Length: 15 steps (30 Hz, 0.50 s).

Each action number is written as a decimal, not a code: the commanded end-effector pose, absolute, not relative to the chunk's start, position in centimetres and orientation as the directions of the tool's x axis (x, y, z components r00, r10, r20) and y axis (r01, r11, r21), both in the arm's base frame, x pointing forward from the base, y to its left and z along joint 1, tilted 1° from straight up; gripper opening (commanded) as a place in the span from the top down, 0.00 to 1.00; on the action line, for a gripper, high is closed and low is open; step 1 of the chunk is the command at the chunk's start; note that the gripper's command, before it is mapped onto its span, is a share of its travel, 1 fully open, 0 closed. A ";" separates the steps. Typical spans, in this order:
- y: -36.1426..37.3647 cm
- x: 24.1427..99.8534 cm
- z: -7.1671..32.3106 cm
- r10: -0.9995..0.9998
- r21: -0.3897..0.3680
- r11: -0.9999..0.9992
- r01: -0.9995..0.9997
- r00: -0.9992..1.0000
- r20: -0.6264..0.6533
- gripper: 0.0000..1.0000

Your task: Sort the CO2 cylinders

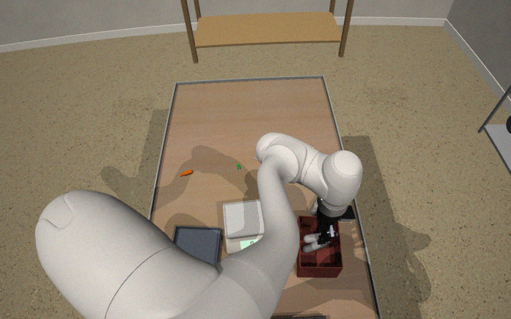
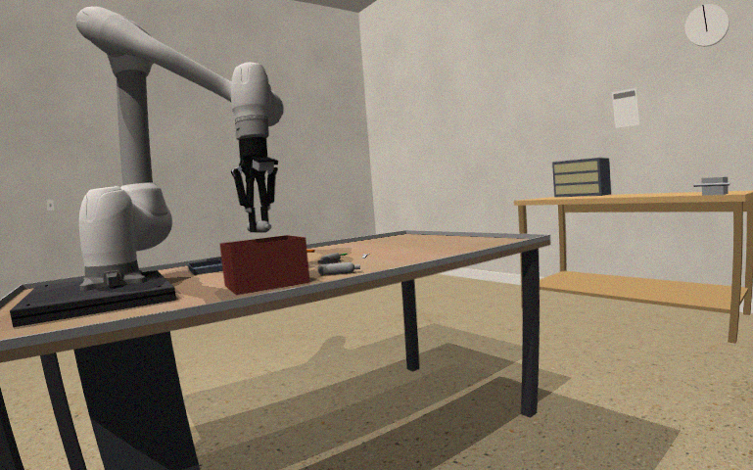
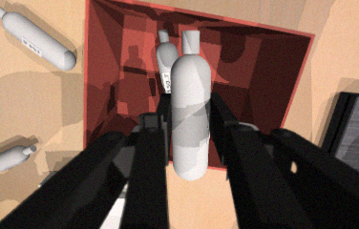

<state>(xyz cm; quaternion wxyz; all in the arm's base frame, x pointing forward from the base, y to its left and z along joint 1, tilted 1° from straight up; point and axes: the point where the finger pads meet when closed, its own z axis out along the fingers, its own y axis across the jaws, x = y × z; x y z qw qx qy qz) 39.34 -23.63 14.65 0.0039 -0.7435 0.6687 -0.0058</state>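
My gripper is shut on a white CO2 cylinder and holds it level a little above the rim of the red scrap bin. In the wrist view my gripper hangs over the bin's near side. A second cylinder with a label lies on the bin's floor. Two more cylinders lie on the table left of the bin, one labelled and one lower down. From above, the held cylinder sits over the bin. The grey tray stands empty left of the scale.
The arm hides the table beyond the bin in the overhead view. A small orange item and a green item lie mid-table. The robot's dark base plate is close to the bin's right side in the wrist view.
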 end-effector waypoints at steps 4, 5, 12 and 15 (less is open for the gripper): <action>-23.6 39.4 14.0 -0.994 -0.015 -0.106 -0.994 0.106 0.004 0.90; -23.6 39.4 13.9 -0.994 -0.015 -0.106 -0.994 0.106 0.004 0.90; -23.6 39.4 13.6 -0.994 -0.015 -0.106 -0.994 0.106 0.004 0.90; -23.6 39.4 13.6 -0.994 -0.015 -0.106 -0.994 0.106 0.004 0.90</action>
